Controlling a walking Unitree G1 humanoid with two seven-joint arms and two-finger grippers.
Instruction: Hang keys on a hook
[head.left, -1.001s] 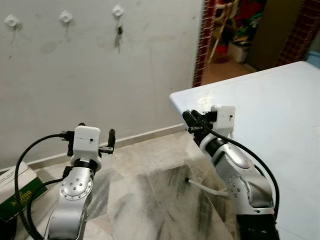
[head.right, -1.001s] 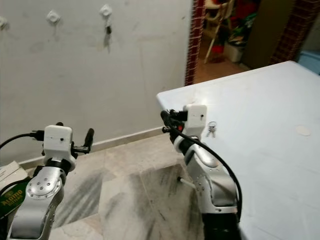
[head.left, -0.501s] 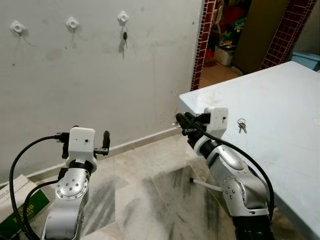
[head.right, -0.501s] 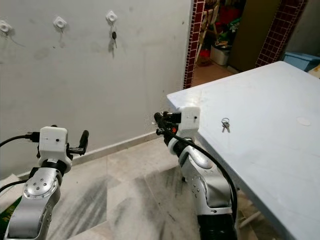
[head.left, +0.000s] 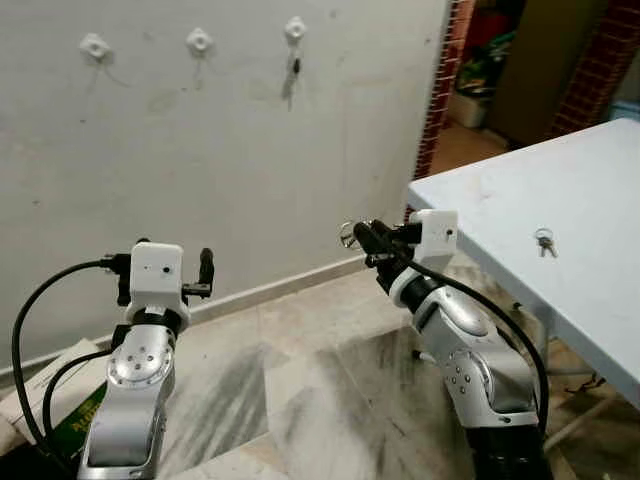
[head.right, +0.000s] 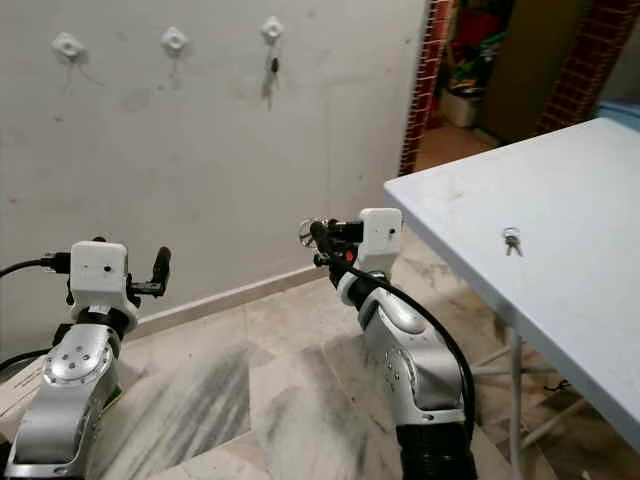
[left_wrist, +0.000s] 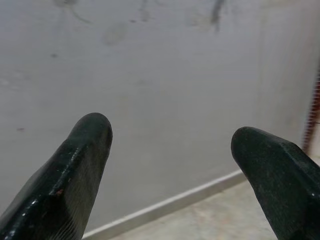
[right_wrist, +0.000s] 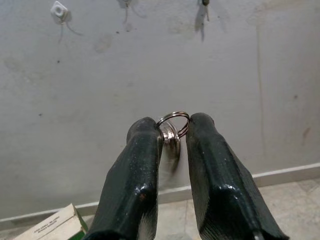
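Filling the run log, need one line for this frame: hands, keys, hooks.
right hand: shut on key ring, facing wall | left hand: open, idle | wall hooks: three, right one holds key | second keys: on table

We see a pale, stained wall (head.left: 220, 150) ahead, with a skirting strip (head.left: 290, 282) along its foot. The floor (head.left: 300, 400) is grey-veined marble tile. A white desk (head.left: 580, 200) stands to the right. Beyond it, red-tiled posts (head.left: 440, 80) frame a doorway into a cluttered room. A green-and-white box (head.left: 70, 425) lies on the floor at far left.
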